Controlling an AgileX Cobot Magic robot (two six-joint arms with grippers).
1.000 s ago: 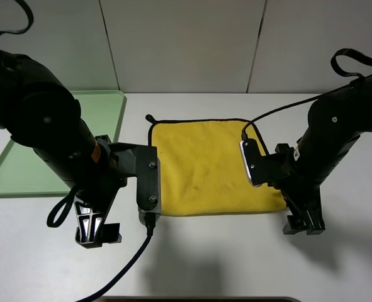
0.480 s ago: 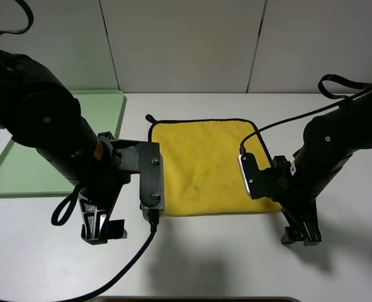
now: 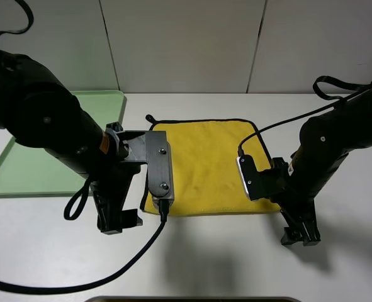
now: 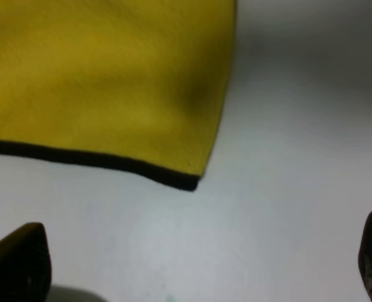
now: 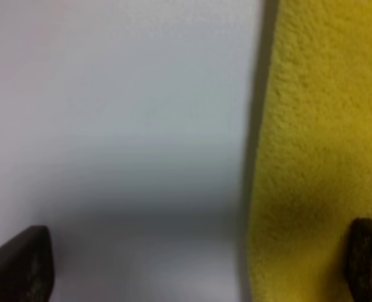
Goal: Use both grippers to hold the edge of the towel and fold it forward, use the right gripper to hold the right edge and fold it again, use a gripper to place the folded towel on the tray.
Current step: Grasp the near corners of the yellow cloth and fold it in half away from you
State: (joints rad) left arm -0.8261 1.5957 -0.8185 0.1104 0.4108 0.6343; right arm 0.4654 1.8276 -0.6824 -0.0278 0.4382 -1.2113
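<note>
Towel (image 3: pixel 204 165) flat; left claw (image 3: pixel 118 221), right claw (image 3: pixel 301 234) low, agape.

Bright even overhead light, soft arm shadows, both wrist views blurred

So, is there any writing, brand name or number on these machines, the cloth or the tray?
No text here can be read.
Small orange sticker on the left arm: too small to read.
Towel and tray: no print shows.
</note>
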